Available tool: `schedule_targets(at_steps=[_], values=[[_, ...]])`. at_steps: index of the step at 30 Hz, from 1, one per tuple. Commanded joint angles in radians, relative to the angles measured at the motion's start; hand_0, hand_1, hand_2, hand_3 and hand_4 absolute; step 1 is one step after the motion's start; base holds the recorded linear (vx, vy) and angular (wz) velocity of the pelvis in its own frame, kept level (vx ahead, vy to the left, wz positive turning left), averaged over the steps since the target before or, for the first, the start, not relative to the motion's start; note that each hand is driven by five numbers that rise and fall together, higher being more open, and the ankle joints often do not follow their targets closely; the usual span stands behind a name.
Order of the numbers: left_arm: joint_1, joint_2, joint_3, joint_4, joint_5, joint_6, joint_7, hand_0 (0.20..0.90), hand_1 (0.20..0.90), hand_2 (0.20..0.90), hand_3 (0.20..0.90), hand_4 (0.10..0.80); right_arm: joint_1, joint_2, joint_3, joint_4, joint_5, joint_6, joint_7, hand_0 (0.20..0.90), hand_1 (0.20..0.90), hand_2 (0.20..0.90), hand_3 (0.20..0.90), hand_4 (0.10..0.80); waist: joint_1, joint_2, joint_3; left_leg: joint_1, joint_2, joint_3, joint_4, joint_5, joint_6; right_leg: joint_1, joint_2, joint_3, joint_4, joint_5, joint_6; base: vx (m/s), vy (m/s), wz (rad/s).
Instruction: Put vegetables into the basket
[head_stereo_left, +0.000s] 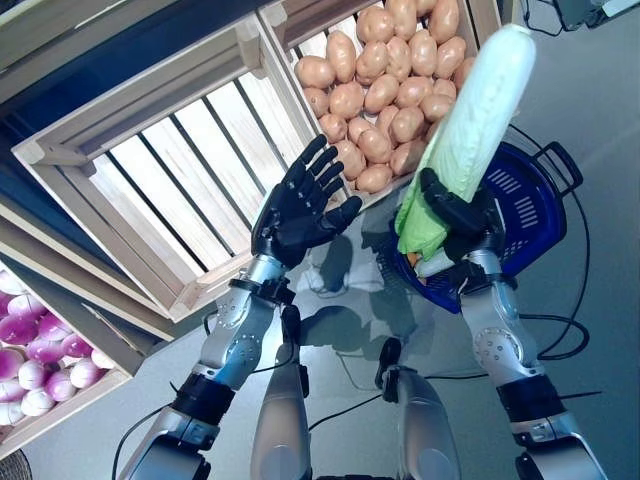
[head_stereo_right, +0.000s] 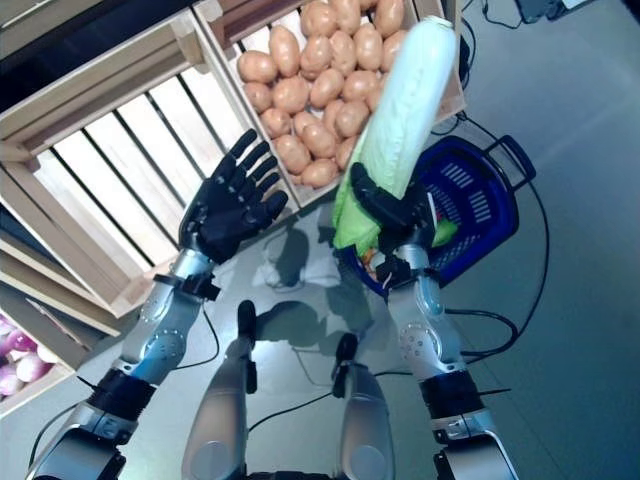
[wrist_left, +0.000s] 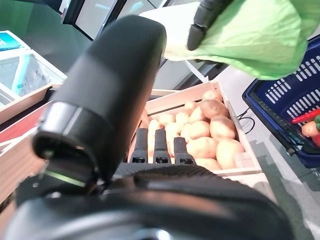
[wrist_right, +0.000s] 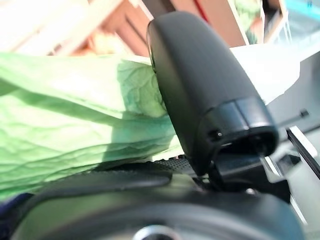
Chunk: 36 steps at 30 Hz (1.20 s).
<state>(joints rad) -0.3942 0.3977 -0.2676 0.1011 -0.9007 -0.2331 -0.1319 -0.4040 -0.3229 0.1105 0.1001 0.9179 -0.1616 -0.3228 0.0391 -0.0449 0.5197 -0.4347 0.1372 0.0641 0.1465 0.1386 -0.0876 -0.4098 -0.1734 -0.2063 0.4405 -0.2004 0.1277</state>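
The robot's right hand (head_stereo_left: 455, 212) grips a long pale-green cabbage (head_stereo_left: 470, 130) near its leafy end, holding it tilted toward the upper right of the frame, above a blue basket (head_stereo_left: 535, 205) on the floor at right. The left hand (head_stereo_left: 297, 215), fingers spread and empty, hovers at centre before an empty slatted crate (head_stereo_left: 150, 170). Potatoes (head_stereo_left: 385, 70) fill the neighbouring crate (head_stereo_left: 262, 40); purple onions (head_stereo_left: 30, 350) lie lower left.

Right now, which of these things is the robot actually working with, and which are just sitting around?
In the job:
- napa cabbage, gripped in the right hand
- blue basket, below it
- left hand, open, empty

Just sitting around:
- crate of potatoes
- empty slatted crate
- purple onions
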Motion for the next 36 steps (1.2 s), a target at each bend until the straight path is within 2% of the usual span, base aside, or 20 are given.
schedule_targets(at_steps=[1,11,18,23,26,27,28,33,36], values=[[-0.076,0.006,0.052,-0.217,-0.029,-0.119,-0.1,0.9,0.9,0.9,0.9,0.8,-0.101,-0.041,-0.132,-0.069,0.036,-0.18,-0.052,0.3,0.3,0.3,0.3,0.4,-0.019,0.001,0.0,0.013,-0.055,0.003,0.076,-0.116,0.024,0.03,0.052,-0.002,-0.19,0.19,-0.071,0.0,0.0,0.0],[-0.114,0.042,0.044,-0.219,-0.058,-0.116,-0.126,0.9,0.9,0.9,0.9,0.8,-0.172,-0.121,-0.198,0.162,0.167,-0.191,-0.105,0.3,0.3,0.3,0.3,0.4,0.003,0.004,0.0,-0.061,-0.063,-0.011,0.104,-0.121,0.029,-0.035,0.046,-0.01,-0.162,0.194,-0.072,0.009,-0.02,0.0],[-0.133,0.06,0.038,-0.23,-0.107,-0.102,-0.17,0.9,0.9,0.9,0.9,0.8,-0.25,-0.176,-0.225,0.355,0.28,-0.174,-0.099,0.3,0.3,0.3,0.3,0.4,0.032,0.028,0.0,-0.179,-0.082,-0.023,0.174,-0.137,0.043,-0.157,0.014,-0.025,-0.065,0.182,-0.069,0.013,-0.042,0.04],[-0.131,0.054,0.024,-0.258,-0.122,-0.092,-0.187,0.9,0.9,0.9,0.9,0.8,-0.28,-0.203,-0.213,0.435,0.3,-0.162,-0.101,0.3,0.3,0.3,0.3,0.4,0.043,0.038,0.0,-0.279,-0.096,-0.032,0.281,-0.181,0.055,-0.261,-0.018,-0.02,0.044,0.156,-0.071,-0.022,-0.02,0.11],[-0.132,0.049,0.017,-0.266,-0.115,-0.095,-0.205,0.9,0.9,0.9,0.9,0.8,-0.305,-0.221,-0.211,0.509,0.312,-0.156,-0.07,0.3,0.3,0.3,0.3,0.4,0.051,0.053,0.0,-0.339,-0.091,-0.043,0.356,-0.21,0.067,-0.33,-0.034,-0.012,0.148,0.121,-0.077,-0.028,0.008,0.11],[-0.138,0.045,0.016,-0.265,-0.117,-0.089,-0.205,0.9,0.9,0.9,0.9,0.8,-0.318,-0.228,-0.209,0.532,0.307,-0.142,-0.058,0.3,0.3,0.3,0.3,0.4,0.054,0.057,0.0,-0.358,-0.094,-0.05,0.38,-0.221,0.072,-0.348,-0.038,-0.007,0.171,0.111,-0.08,0.059,-0.001,0.06],[-0.142,0.044,0.01,-0.264,-0.124,-0.088,-0.204,0.9,0.9,0.9,0.9,0.8,-0.328,-0.234,-0.202,0.557,0.294,-0.127,-0.056,0.3,0.3,0.3,0.3,0.4,0.055,0.062,0.0,-0.36,-0.091,-0.059,0.412,-0.255,0.069,-0.356,-0.042,0.008,0.215,0.08,-0.07,0.044,0.007,0.06],[-0.162,0.04,0.008,-0.268,-0.168,-0.059,-0.229,0.9,0.9,0.9,0.9,0.8,-0.374,-0.271,-0.177,0.643,0.258,-0.045,-0.023,0.3,0.3,0.3,0.3,0.4,0.064,0.079,0.0,-0.438,-0.088,-0.063,0.483,-0.273,0.071,-0.443,-0.065,0.019,0.304,0.063,-0.069,-0.001,-0.013,0.07],[-0.161,0.041,0.015,-0.274,-0.143,-0.046,-0.253,0.9,0.9,0.9,0.9,0.8,-0.398,-0.303,-0.16,0.699,0.246,-0.004,-0.026,0.3,0.3,0.3,0.3,0.4,0.07,0.09,0.0,-0.471,-0.094,-0.065,0.508,-0.289,0.07,-0.48,-0.073,0.026,0.336,0.053,-0.064,0.0,0.0,0.0]])
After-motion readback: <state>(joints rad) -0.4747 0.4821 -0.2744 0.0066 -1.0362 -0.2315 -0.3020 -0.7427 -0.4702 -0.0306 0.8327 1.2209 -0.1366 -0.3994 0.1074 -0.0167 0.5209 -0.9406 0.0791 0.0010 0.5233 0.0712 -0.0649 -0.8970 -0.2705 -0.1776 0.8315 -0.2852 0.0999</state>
